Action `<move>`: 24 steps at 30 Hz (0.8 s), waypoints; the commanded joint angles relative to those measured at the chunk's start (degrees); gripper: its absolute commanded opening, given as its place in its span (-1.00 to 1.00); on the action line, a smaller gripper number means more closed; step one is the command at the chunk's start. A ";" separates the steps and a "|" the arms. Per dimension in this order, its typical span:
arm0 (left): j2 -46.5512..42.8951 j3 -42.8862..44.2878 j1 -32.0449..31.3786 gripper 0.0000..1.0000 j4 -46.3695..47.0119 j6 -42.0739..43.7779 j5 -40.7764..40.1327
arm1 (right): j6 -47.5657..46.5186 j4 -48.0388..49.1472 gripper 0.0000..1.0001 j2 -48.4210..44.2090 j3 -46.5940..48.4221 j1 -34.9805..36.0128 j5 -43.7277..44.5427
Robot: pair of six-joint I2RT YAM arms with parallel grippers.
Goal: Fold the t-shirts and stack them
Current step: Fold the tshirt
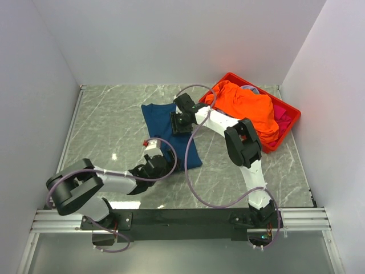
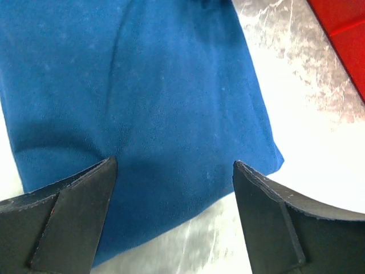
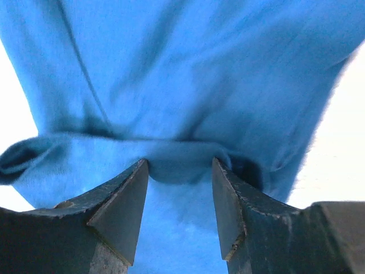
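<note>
The dark navy-blue t-shirt [image 1: 162, 120] lies on the marble table, folded into a long strip; no print shows. My left gripper [image 1: 161, 165] is open at the strip's near end. In the left wrist view [image 2: 175, 161] its jaws straddle the shirt's [image 2: 142, 85] near hem, low over the table. My right gripper [image 1: 181, 121] rests on the strip's far right side. In the right wrist view [image 3: 180, 160] its jaws are apart with a raised fold of the shirt [image 3: 188, 68] between the tips. The orange t-shirt [image 1: 245, 105] is heaped in the crate, with magenta-pink cloth [image 1: 281, 117] beside it.
The red plastic crate [image 1: 290, 128] stands at the back right, close to the right arm's elbow. White walls close in the table on the left, back and right. A purple cable [image 1: 191, 188] loops over the table between the arms.
</note>
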 commanded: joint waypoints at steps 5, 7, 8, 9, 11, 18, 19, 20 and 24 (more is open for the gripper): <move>-6.46 -4.07 -4.71 0.82 -18.34 -4.80 -3.04 | -1.14 -0.95 0.11 -3.34 3.58 -1.41 3.74; -9.45 -2.06 -5.58 0.85 -20.79 -3.49 -4.45 | -0.79 1.33 0.12 -8.24 -0.70 -1.41 2.26; -10.43 -1.00 -5.85 0.86 -21.76 -2.96 -4.97 | -0.53 2.29 0.12 -10.37 -2.64 -1.41 1.73; -11.39 -0.03 -5.94 0.86 -22.73 -2.52 -5.41 | -0.26 4.13 0.13 -12.48 -4.58 -1.41 1.55; -14.38 3.13 -6.38 0.89 -25.72 -1.29 -6.91 | 0.61 5.46 0.14 -19.16 -10.90 -1.32 1.72; -24.67 6.22 -7.17 0.99 -36.53 -4.09 -11.92 | 3.25 10.65 0.20 -37.88 -32.79 0.26 5.85; -25.81 5.52 -7.17 0.99 -37.76 -5.58 -12.27 | 3.78 11.09 0.21 -40.77 -36.90 0.44 6.03; -26.08 5.08 -7.17 0.99 -40.03 -6.29 -12.80 | 4.13 11.96 0.21 -42.10 -38.85 0.96 5.94; -25.82 2.80 -6.99 0.99 -45.66 -11.12 -13.33 | 5.80 13.46 0.21 -46.86 -46.60 2.46 6.55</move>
